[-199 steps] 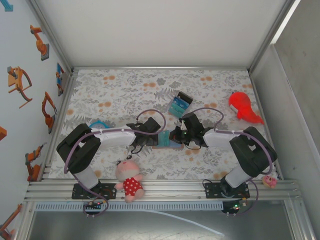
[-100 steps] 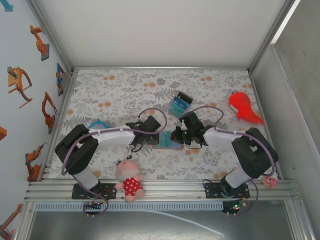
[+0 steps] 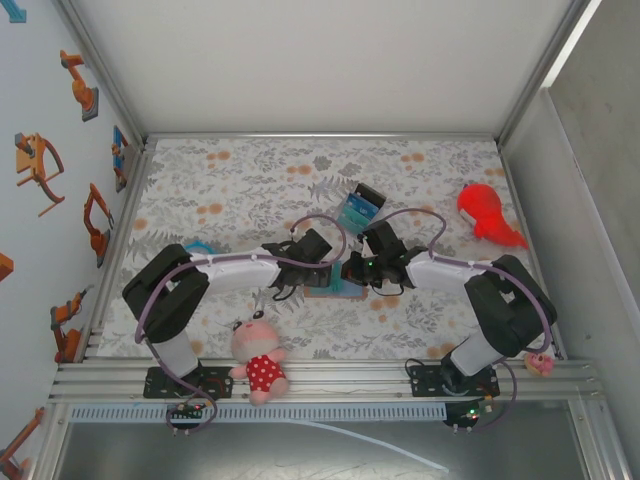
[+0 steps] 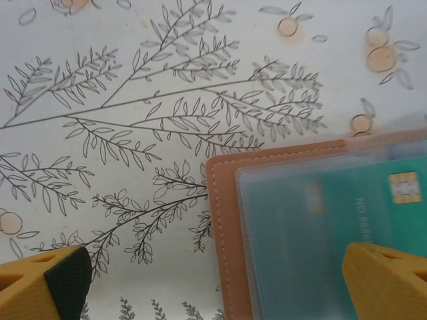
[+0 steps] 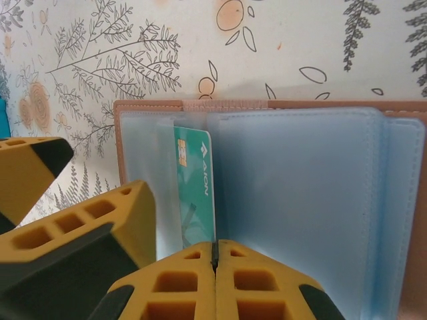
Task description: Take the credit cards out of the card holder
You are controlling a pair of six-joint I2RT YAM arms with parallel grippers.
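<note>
— Now, what is different from one second ago?
— Mainly the left arm. It has moved toward the middle, and the left end effector [image 4: 213, 285] now stands over the small flat pinkish-tan leather-like card holder [image 3: 333, 289]. Its yellow fingers [image 4: 383, 280] are wide apart, as before: one above the floral-printed surface [image 4: 133, 67], the other above the clear sleeves. It holds nothing.
— And the right one?
— The right end effector [image 5: 215, 257] has hardly moved. Its jaws are pressed together over the middle of the opened holder, just where a teal credit card with a gold chip [image 5: 193, 180] sits in a sleeve. Whether they pinch the card, the sleeve or nothing, I cannot tell.
— Where is the holder itself?
— It lies open on the surface between both arms, in the same place as before, near the black, blue and teal striped block [image 3: 360, 209].
— What does it mean for the task?
— I think no card is out yet. The left arm has probably come to steady the holder or to take the card. The sleeves look thin, so a pulled card may drag the whole holder along.
</note>
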